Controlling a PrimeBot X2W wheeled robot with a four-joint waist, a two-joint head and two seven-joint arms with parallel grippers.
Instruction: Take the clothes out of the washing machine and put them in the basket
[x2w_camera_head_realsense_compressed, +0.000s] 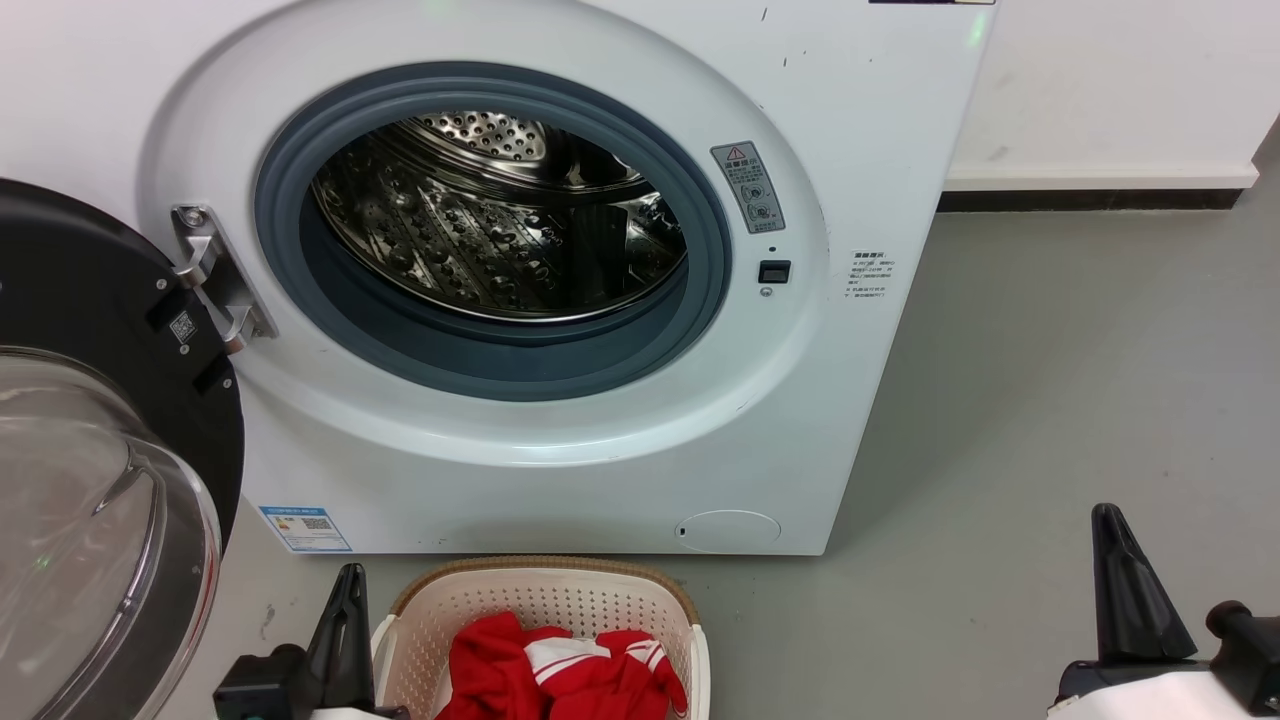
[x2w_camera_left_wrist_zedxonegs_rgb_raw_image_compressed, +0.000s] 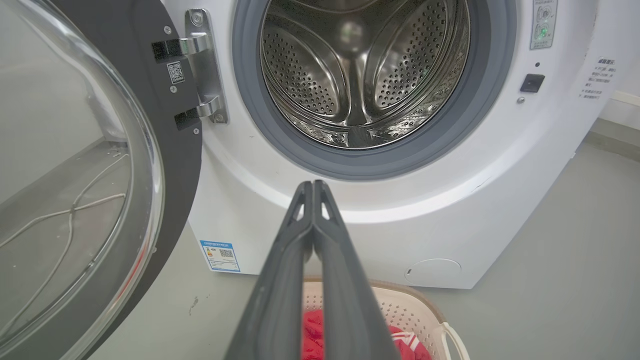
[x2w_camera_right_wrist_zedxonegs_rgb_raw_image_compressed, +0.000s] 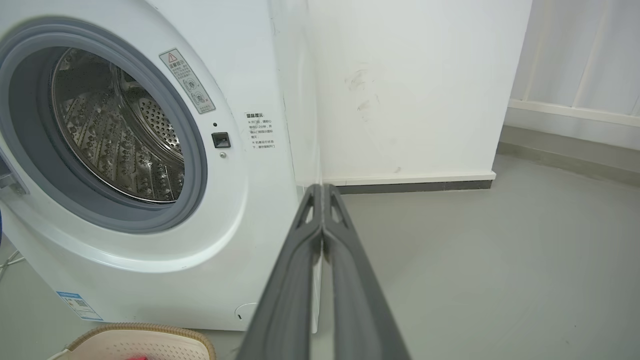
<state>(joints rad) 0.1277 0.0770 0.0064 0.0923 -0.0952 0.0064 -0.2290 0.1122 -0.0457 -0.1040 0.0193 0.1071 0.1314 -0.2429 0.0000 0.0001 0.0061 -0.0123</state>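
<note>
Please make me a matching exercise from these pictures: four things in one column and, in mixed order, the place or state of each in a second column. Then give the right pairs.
Things:
1. clothes
2. door
3. left gripper
4. drum

Place or state:
a. bare steel, nothing inside
b. swung open
c. lying in the basket
d. shut, holding nothing

Pairs: 1-c, 2-b, 3-d, 4-a.
</note>
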